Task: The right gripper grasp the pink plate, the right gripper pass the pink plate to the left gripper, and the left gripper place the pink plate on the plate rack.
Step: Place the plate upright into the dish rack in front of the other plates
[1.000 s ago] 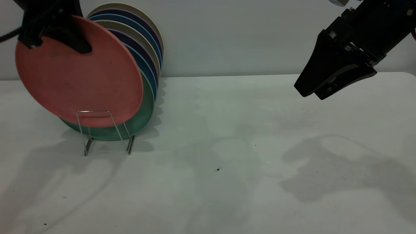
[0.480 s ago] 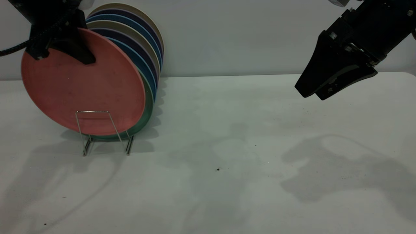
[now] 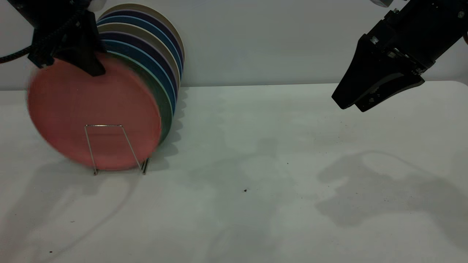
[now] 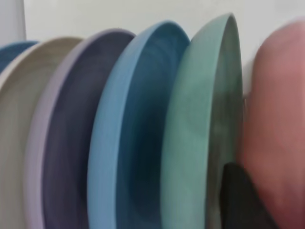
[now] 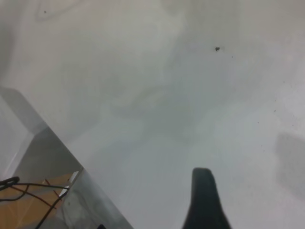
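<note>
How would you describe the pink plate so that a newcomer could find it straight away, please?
Look at the row of upright plates in the plate rack at the table's left. The pink plate is the frontmost, under the left gripper, beside a teal-green plate. It is the only salmon-pink one.

salmon-pink plate (image 3: 95, 109), teal-green plate (image 4: 200, 129), silver wire rack (image 3: 109, 146), white table (image 3: 274, 182)

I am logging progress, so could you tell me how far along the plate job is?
Done: lowering the plate into the rack. In hand: the left gripper is at the top rim of the round salmon-pink plate, whose lower edge sits behind the front loop of the thin silver wire rack, before the teal-green plate. Left: letting go and withdrawing.
</note>
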`<move>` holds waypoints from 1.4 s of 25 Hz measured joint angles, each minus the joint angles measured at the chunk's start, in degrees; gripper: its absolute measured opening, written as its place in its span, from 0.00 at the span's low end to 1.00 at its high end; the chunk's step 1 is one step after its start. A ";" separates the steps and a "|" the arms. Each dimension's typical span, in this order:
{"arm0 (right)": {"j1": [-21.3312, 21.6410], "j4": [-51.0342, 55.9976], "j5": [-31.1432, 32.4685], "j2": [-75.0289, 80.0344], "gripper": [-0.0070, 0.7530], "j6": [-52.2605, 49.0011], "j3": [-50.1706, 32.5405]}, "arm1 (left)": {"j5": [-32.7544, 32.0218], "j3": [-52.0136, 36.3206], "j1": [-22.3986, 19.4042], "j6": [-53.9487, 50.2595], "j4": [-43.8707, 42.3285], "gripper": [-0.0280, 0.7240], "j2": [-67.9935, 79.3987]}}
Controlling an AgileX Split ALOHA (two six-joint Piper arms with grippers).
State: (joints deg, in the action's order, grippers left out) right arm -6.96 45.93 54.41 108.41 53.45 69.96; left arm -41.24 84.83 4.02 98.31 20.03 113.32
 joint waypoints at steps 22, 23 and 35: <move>0.00 -0.19 -1.28 0.00 0.74 -0.67 0.00 | -3.15 0.00 0.00 -9.37 -14.54 0.45 -3.84; 0.00 -0.19 -1.51 0.00 0.74 -0.67 0.00 | -3.86 0.00 0.00 -9.37 -14.60 0.46 -4.60; 0.00 -0.19 -1.96 0.00 0.74 -2.60 0.00 | -16.22 0.00 0.00 -30.64 -11.03 0.46 -14.90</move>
State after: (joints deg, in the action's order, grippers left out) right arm -6.96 45.75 52.45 108.41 50.85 69.96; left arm -57.45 84.83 4.02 67.67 8.99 98.42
